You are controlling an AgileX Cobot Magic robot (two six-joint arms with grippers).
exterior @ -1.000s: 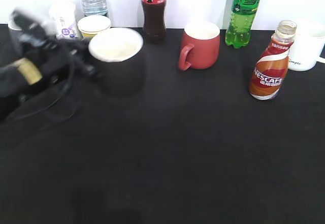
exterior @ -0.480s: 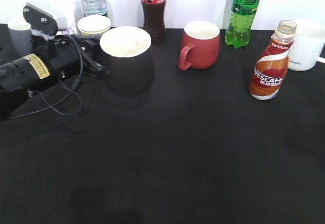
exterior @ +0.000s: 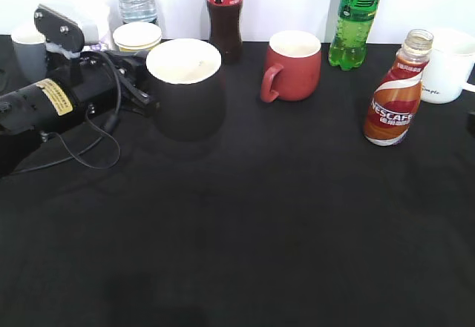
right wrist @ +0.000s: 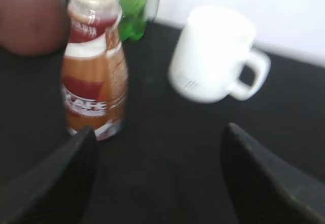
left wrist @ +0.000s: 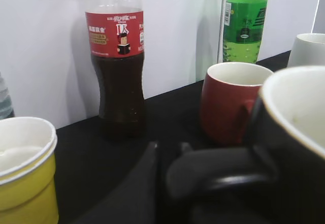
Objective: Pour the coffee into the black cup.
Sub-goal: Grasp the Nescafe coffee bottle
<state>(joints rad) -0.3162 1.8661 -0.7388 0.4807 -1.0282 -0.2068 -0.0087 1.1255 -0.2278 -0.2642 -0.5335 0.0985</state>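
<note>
A: Exterior view?
B: Left gripper (exterior: 145,93) is gripping the cup (exterior: 185,90) by its handle, left of centre; coffee (exterior: 396,93) is standing far right, uncapped.
A: Left wrist?
B: Fingers (left wrist: 218,170) are clamping the handle (left wrist: 238,155).
A: Right wrist?
B: Right gripper (right wrist: 157,183) is gaping near the bottle. Likely light, slick plastic; grasping its waist is advisable.

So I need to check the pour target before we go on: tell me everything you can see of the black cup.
The black cup is a glossy black mug with a wide round mouth, a pale cream interior that looks empty, and a black handle. It is held upright above the black table, left of centre, in front of the cola bottle. The left gripper is at its handle side; the left wrist view shows dark fingers closed around the handle.
</note>
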